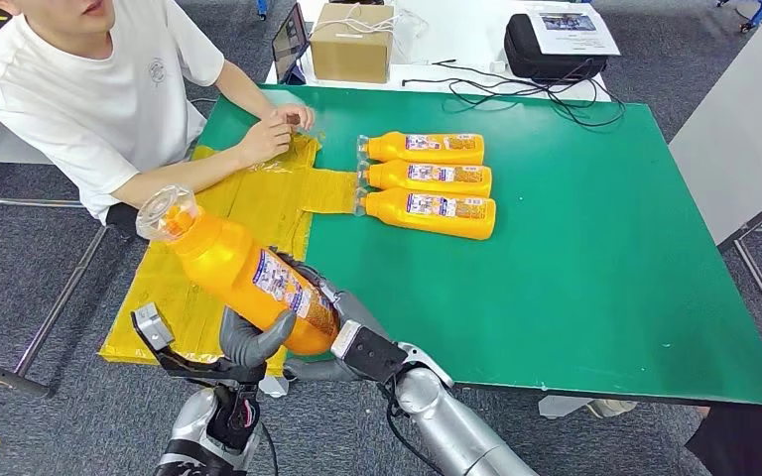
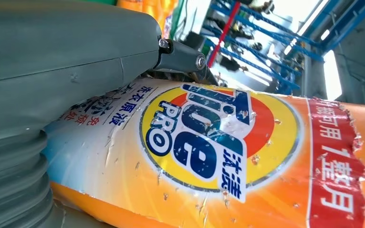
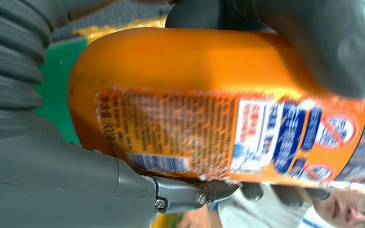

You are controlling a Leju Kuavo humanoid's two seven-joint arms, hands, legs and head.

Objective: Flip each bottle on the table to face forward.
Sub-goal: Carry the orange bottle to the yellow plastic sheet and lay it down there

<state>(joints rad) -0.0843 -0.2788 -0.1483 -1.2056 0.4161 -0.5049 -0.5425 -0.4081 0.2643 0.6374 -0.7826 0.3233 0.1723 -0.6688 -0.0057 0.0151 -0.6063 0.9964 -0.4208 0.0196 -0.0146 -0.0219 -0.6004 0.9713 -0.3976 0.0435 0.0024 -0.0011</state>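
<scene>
The robot's right arm point(image 1: 456, 426) was a smooth silver tube with a rounded silver joint, a black block at the wrist and a thin black cable looped beside it, while the left arm point(image 1: 203, 426) showed silver shells around a black core with what looked like a red wire, though that part was small and dim. The right hand point(image 1: 332, 322) had a pale grey ribbed cover, darker grey fingers and a thick matte grey thumb point(image 3: 66, 190) ending in a dark metal bracket with silver screws. The left hand point(image 1: 248, 342) was the same grey, its thumb point(image 2: 66, 57) seamed and screwed likewise.
</scene>
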